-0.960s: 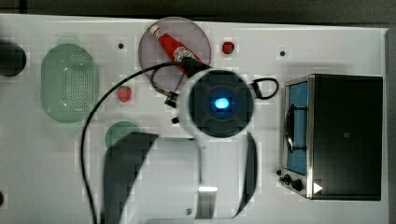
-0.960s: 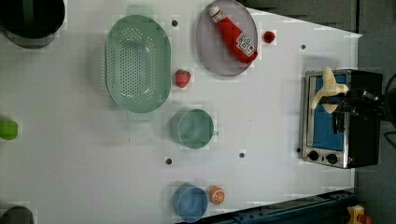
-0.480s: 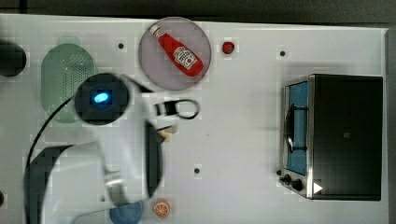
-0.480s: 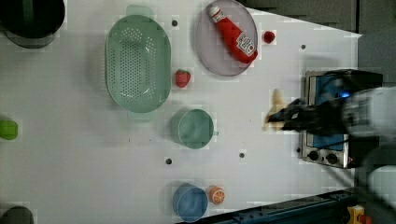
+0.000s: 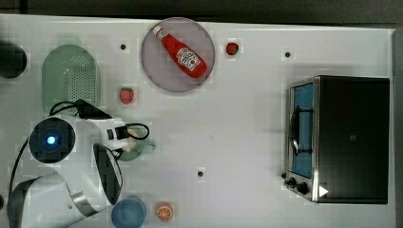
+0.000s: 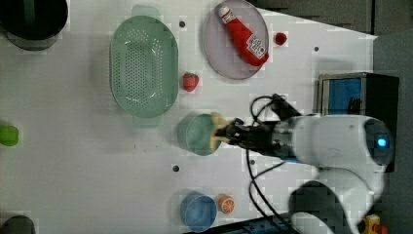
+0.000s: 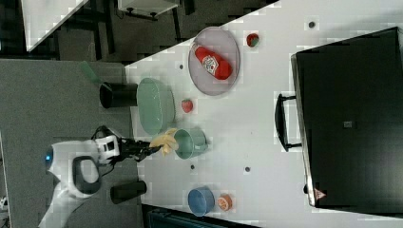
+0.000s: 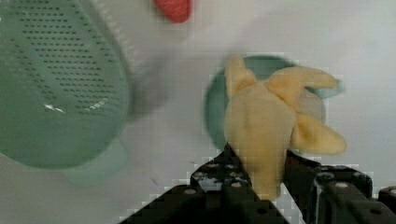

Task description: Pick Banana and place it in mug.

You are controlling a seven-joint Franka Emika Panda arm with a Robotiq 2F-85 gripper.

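**What the arm and the picture edges are hiding around the round teal-green mug**

In the top view, the white arm housing is covering most of the round teal-green mug, leaving a sliver of rim and the tip of the pale cream-yellow banana. In the wrist view, that banana is blocking the mug's middle, the perforated pale green oval colander beside it is running off the edge, and the small red fruit past the mug is being cropped.

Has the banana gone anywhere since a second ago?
Yes. In the left view the banana, held in the gripper, has travelled left from the toaster oven to the mug.
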